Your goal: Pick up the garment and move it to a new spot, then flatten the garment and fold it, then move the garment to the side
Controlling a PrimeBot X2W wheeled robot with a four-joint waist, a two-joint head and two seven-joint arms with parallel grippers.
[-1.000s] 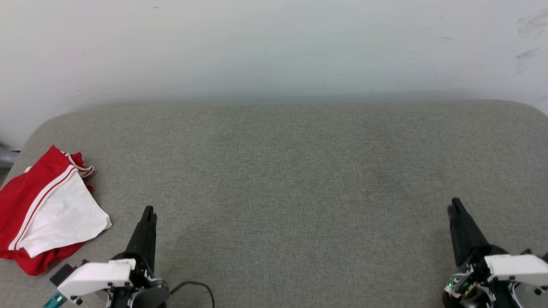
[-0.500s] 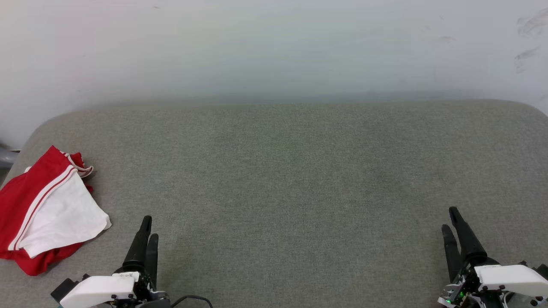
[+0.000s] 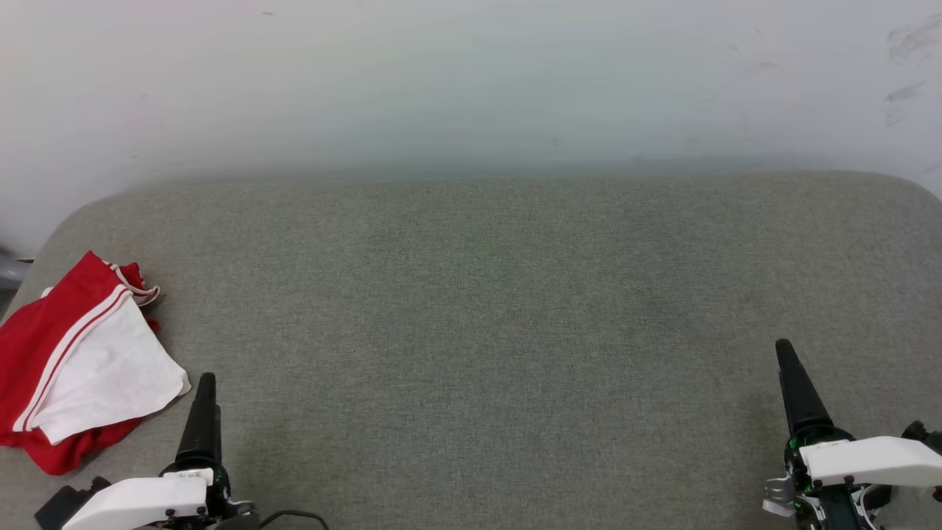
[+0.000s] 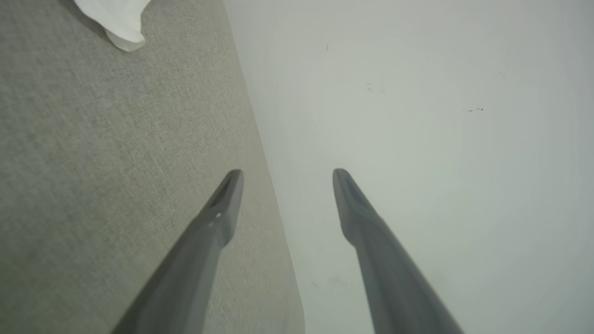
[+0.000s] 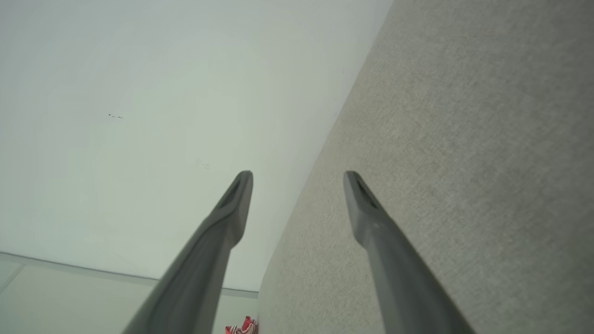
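The garment (image 3: 81, 368) lies crumpled at the left edge of the grey padded table (image 3: 478, 294), red with a white sleeve and red-and-white striped trim on top. My left gripper (image 3: 206, 381) stands just right of the sleeve's corner, apart from it and pointing away from me. In the left wrist view the left gripper (image 4: 285, 174) is open and empty, with a white corner of the garment (image 4: 116, 23) at the top left. My right gripper (image 3: 784, 347) is at the near right; the right wrist view shows the right gripper (image 5: 299, 175) open with nothing between its fingers.
A pale wall (image 3: 471, 73) rises right behind the table's far edge. The table's corners are rounded. A black cable (image 3: 294, 515) loops beside the left wrist at the near edge.
Both grippers went from shut to open. The left gripper shifted left and back toward me, closer to the garment's white sleeve. The right gripper stays near its place. The garment has not moved.
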